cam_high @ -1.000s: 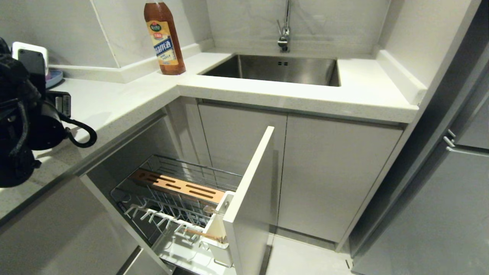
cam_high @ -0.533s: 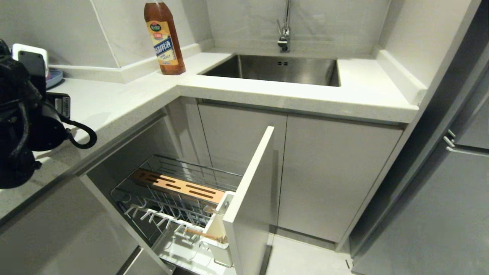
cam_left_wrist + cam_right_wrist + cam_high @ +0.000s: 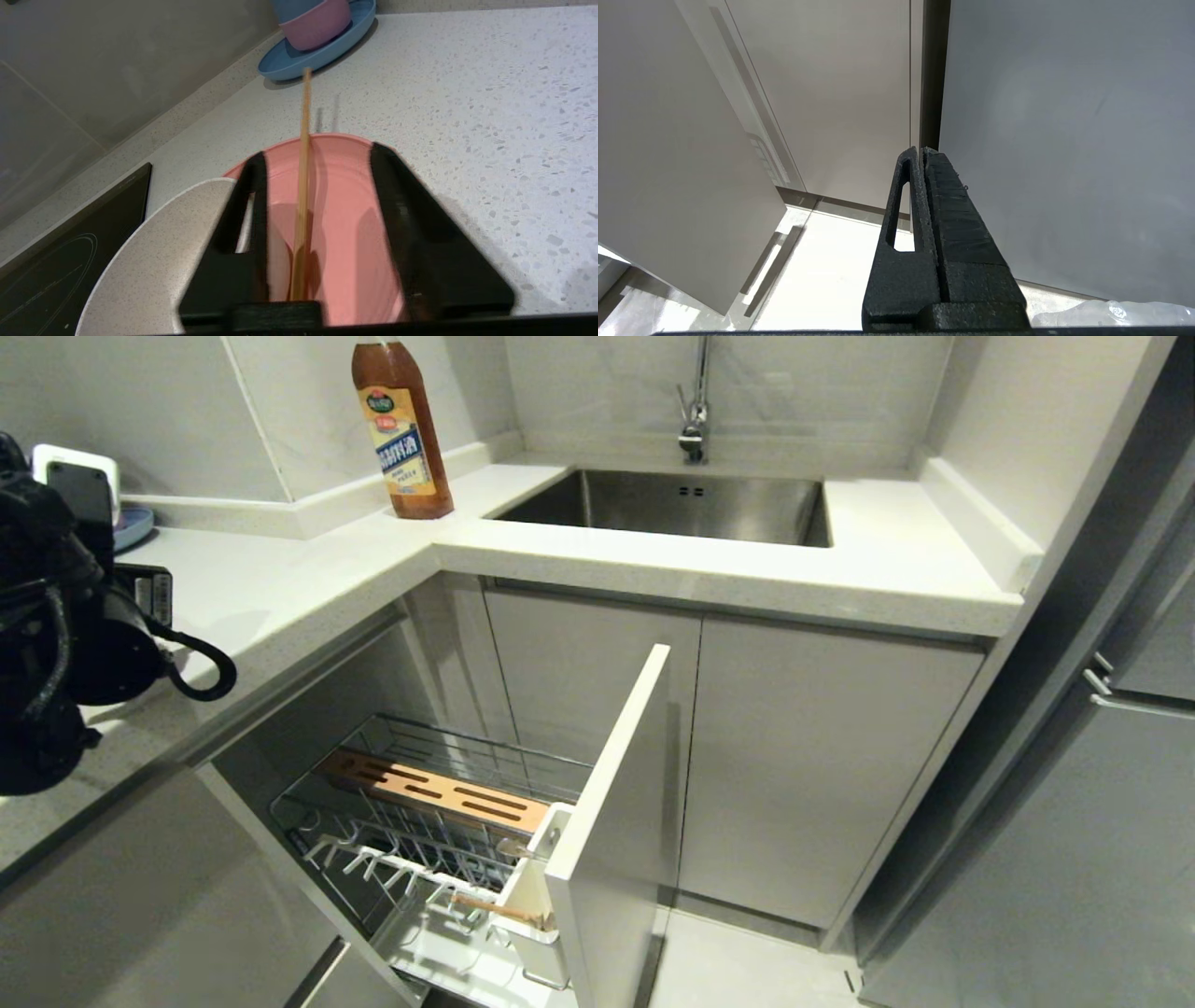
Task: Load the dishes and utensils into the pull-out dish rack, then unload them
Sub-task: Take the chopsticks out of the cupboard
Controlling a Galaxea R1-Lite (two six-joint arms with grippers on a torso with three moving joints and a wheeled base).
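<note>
Landmark: the large flat round pink plate (image 3: 345, 224), lying on the speckled white countertop (image 3: 467, 116).
Left gripper (image 3: 317, 158): hovers right over the pink plate with its two black fingers (image 3: 402, 210) spread well apart; nothing is clamped between them.
Chopstick: a thin light wooden chopstick (image 3: 304, 154) runs lengthwise down the gap between the fingers, clear of both, its far tip reaching past the plate's rim; whether it rests on the plate cannot be told.
Bowl: a plain cream-white bowl (image 3: 159, 261) sits overlapping the left part of the pink plate.
Blue plate: a round blue plate (image 3: 317, 56) holding a small pink bowl (image 3: 315, 25) stands well beyond the pink plate, by the wall.
Dish rack: the chrome wire pull-out dish rack (image 3: 439, 831) is drawn out under the counter, away from the pink plate.
Right gripper (image 3: 923, 156): parked, fingers pressed together, empty, facing grey cabinet fronts.
</note>
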